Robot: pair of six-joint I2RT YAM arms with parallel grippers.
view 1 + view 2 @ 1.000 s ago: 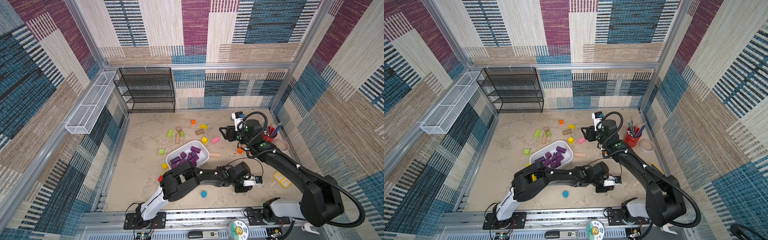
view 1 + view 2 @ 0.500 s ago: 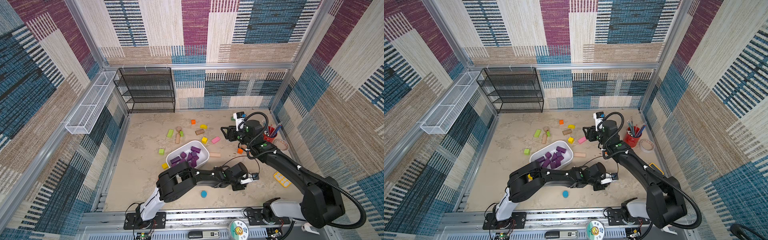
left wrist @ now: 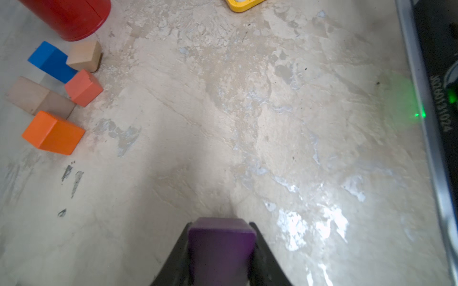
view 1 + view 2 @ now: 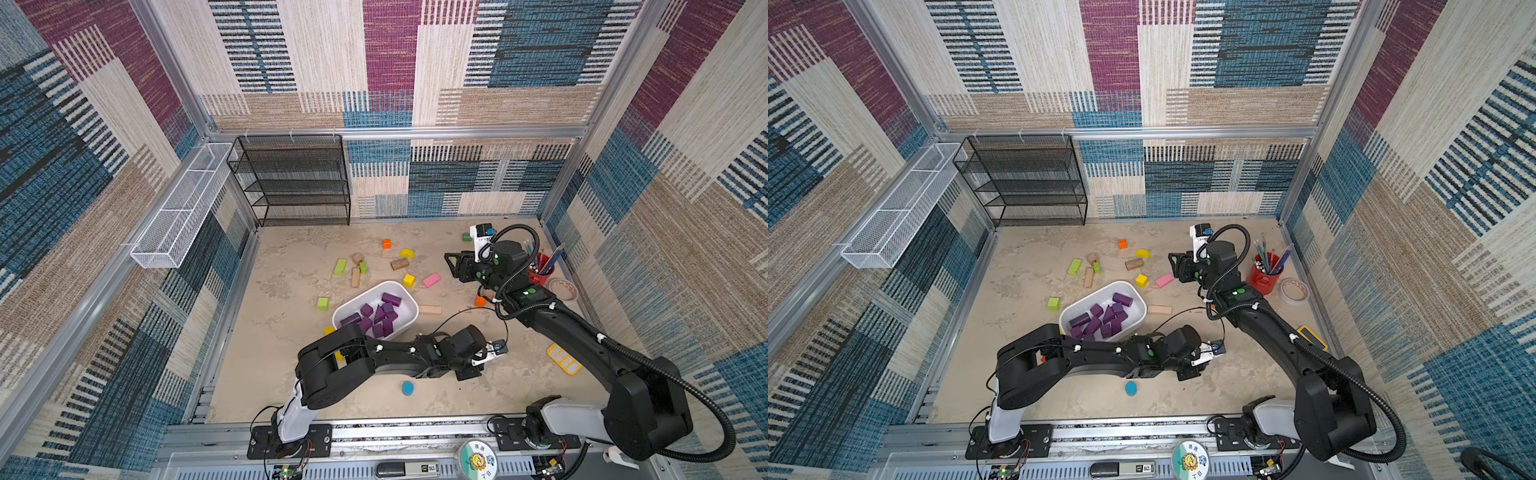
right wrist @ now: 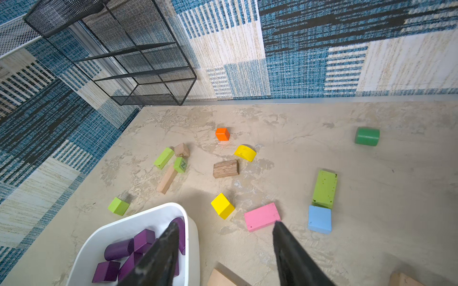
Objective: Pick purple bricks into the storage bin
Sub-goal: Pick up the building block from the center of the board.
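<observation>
Slip risk: our left jaws clamp purple brick (image 3: 221, 250); swinging to storage bin (image 4: 410, 321), we could clip rim; right jaws apart, empty.

Enclosed robot test cell, laboratory setting.
An aluminium profile frame (image 4: 457, 132) carries patchwork-textile wall panels (image 4: 390, 45) around a stone-patterned table (image 4: 291, 332). The left arm (image 4: 395, 359) and right arm (image 4: 582, 332) are bolted to a slotted base rail (image 4: 415, 432) at the front edge. Staged props: scattered toy blocks (image 4: 340, 266), a black mesh rack (image 4: 291, 183), a wall-hung white wire basket (image 4: 178, 208) and a red pen cup (image 4: 540, 276).
</observation>
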